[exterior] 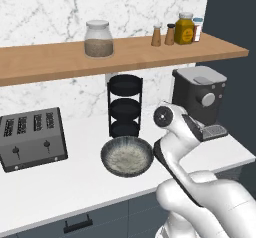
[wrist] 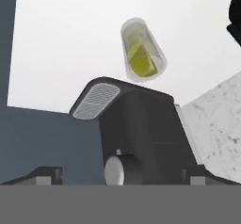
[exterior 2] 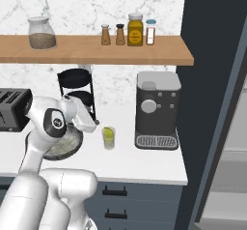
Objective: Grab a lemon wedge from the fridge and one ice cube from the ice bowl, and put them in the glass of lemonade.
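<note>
The glass of lemonade [exterior 2: 109, 138] stands on the white counter between the ice bowl [exterior 2: 67, 146] and the coffee machine. A yellow lemon wedge [wrist: 141, 63] lies inside the glass [wrist: 142, 51]. My gripper [exterior 2: 95, 123] hovers just left of and slightly above the glass, open, with nothing between its fingertips [wrist: 44, 173]. In the left base view my arm hides the glass, and the ice bowl [exterior: 126, 156] sits in front of the black rack. I cannot make out an ice cube in the bowl. The fridge [exterior 2: 210, 79] rises at the right.
A dark coffee machine [exterior 2: 157, 109] stands right of the glass, close to the fridge. A black three-tier rack [exterior: 125, 106] and a toaster [exterior: 31, 138] stand further left. A wooden shelf [exterior 2: 96, 50] with jars and shakers overhangs the counter.
</note>
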Controlling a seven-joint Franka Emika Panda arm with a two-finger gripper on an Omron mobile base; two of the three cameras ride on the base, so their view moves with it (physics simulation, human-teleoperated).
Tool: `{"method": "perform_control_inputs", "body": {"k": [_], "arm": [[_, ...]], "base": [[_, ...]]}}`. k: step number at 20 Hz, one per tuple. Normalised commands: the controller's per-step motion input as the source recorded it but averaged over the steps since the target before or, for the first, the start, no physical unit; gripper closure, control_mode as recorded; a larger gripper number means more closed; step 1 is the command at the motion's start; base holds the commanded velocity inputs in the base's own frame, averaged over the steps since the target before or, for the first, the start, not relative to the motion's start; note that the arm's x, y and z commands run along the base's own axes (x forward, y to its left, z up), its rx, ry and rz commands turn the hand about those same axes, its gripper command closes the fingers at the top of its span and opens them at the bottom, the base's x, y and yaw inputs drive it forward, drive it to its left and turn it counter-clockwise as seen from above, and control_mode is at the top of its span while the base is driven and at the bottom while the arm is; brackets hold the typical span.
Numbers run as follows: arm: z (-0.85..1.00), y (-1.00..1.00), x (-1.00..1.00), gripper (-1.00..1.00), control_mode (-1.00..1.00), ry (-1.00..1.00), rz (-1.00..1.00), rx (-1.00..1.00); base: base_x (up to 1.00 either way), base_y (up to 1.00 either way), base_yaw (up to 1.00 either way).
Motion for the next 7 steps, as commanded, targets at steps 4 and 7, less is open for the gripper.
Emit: {"method": "perform_control_inputs", "body": {"k": [4,7], "arm": [[0.34,0.21,-0.67,-1.0,-1.0,-0.09,0.0,0.2],[0.25,0.34,-0.76,-1.0,-1.0,-0.06,0.0,0.16]], "base": [[0.0,0.0,0.0],[0.0,0.0,0.0]]}}
